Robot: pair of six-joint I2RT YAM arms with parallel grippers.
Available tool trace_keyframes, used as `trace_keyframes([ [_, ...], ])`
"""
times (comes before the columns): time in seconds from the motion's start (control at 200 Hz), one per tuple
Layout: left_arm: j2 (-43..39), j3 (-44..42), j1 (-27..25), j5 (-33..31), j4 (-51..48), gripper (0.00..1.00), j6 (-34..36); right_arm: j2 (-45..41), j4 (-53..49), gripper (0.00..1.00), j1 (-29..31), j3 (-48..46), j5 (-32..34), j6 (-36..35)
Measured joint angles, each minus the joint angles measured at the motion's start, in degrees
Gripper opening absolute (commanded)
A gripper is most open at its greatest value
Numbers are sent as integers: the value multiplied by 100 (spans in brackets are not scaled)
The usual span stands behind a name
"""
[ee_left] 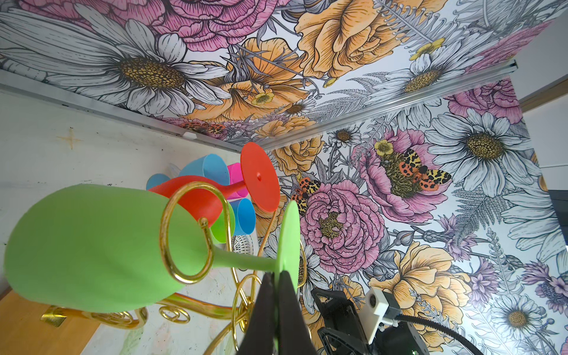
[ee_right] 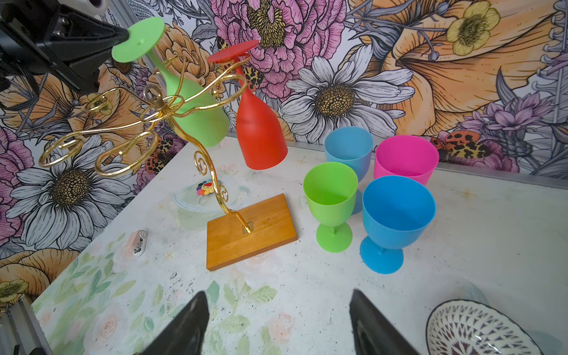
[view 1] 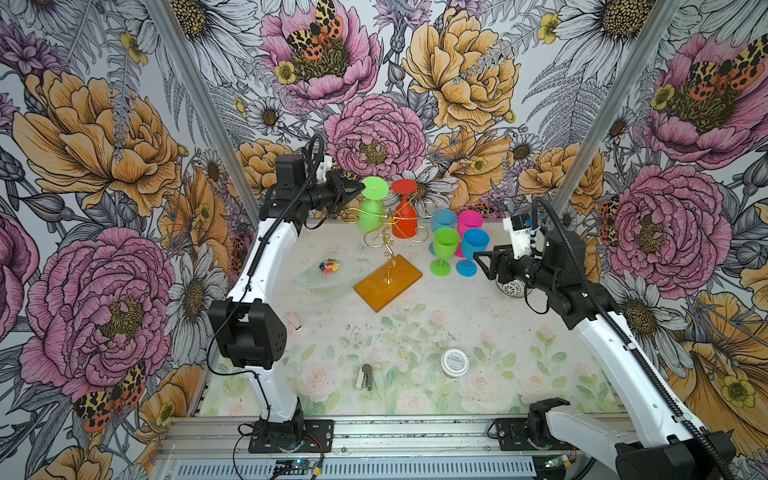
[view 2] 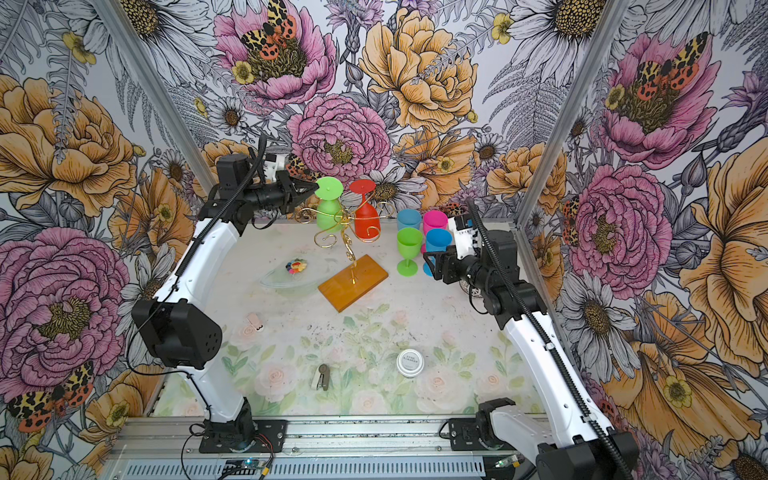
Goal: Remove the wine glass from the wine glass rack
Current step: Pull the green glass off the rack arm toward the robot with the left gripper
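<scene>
Grip of left jaws on foot of green wine glass (ee_left: 92,246) hanging from wine glass rack (view 1: 388,283); right jaws wide, empty. Tin (view 1: 455,362) lettering unreadable.

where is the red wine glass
The red glass hangs upside down on the rack, far centre in both top views, right of the hanging green glass.

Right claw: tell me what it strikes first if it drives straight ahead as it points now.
Probably the upright green wine glass, which stands just off the line of the open right claw; the nearer blue wine glass beside it may be brushed. Depth is unclear.
</scene>
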Motion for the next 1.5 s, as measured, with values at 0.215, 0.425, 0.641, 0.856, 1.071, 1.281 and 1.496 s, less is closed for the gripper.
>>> trace_keyframes([
  [0.215,-271,-219,55,157,4,0,24,11,0,73,48,0,-2,2],
  [0.425,-564,-560,157,199,-2,0,24,15,0,73,85,0,-2,4],
  [0.641,-898,-883,389,116,-17,0,87,17,2,73,133,0,0,44],
  [0.856,-1207,-1012,614,-181,-26,0,251,33,17,73,173,0,-2,66],
  [1.071,-1552,-1108,638,-671,-291,0,717,131,39,73,210,0,-2,114],
  [1.281,-2041,-1239,638,-1373,-732,0,1401,267,42,72,236,2,-2,153],
  [1.496,-2752,-1735,623,-1950,-946,0,2192,396,44,71,271,17,2,267],
])
